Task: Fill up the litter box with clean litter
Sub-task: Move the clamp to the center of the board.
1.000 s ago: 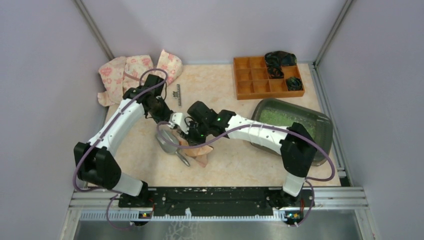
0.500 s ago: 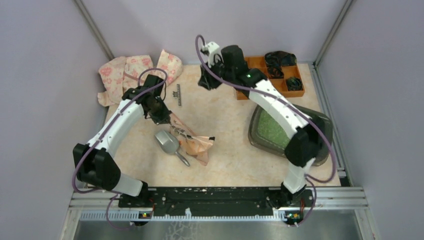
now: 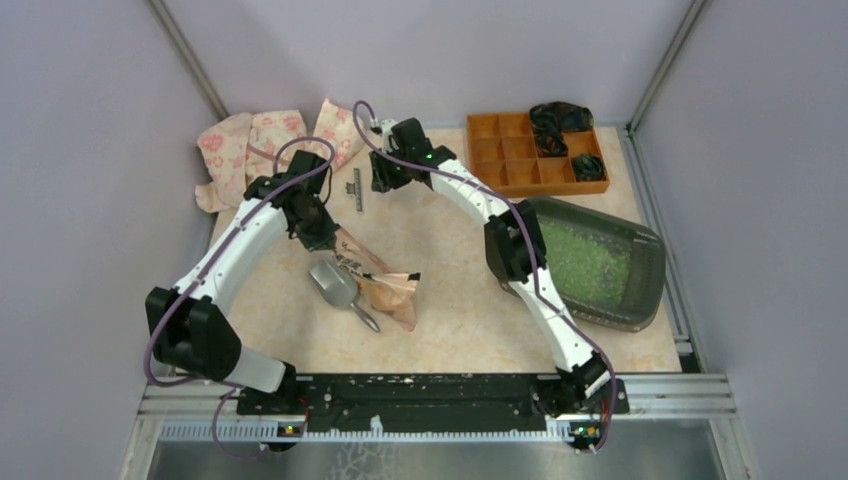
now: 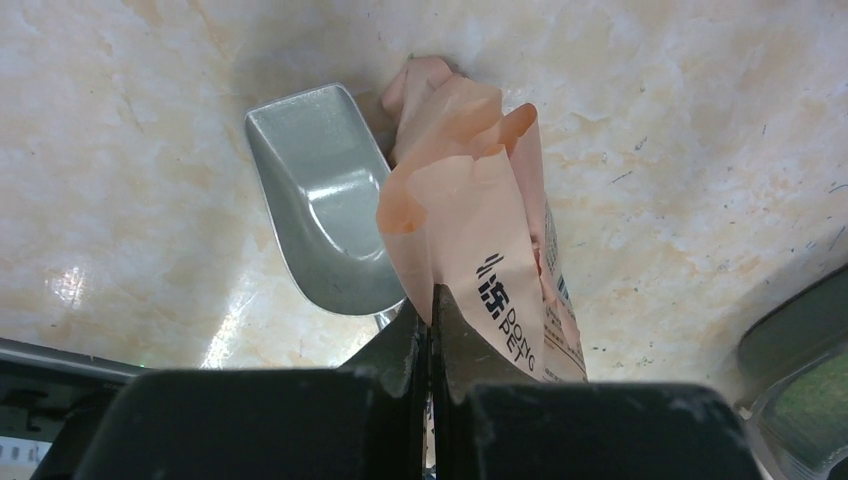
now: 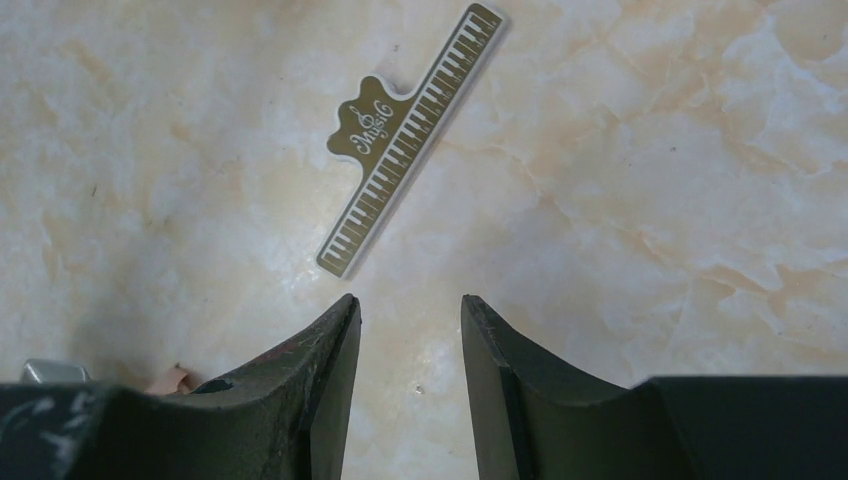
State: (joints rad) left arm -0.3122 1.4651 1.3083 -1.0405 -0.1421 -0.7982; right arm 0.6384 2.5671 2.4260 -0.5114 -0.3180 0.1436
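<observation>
The litter box (image 3: 655,265) is a dark grey-green tray at the right, with light-green clean litter (image 3: 590,262) inside it. Its corner shows in the left wrist view (image 4: 800,330). My left gripper (image 3: 325,238) is shut on an edge of the pink printed bag (image 3: 388,290), which lies on the table next to the grey scoop (image 3: 335,283). In the left wrist view the gripper (image 4: 432,300) pinches the bag (image 4: 480,230) beside the scoop (image 4: 320,210). My right gripper (image 3: 380,178) is open and empty at the far middle, just above the table (image 5: 410,305).
A flat piano-key clip (image 5: 410,140) lies just ahead of my right fingers; it also shows in the top view (image 3: 357,189). An orange organiser (image 3: 520,155) with dark items stands at the back right. A pink patterned cloth (image 3: 270,140) lies at the back left.
My right arm left the bag at the centre, swung up and back, and now sits low over the clip at the far middle. My left gripper kept its hold on the bag.
</observation>
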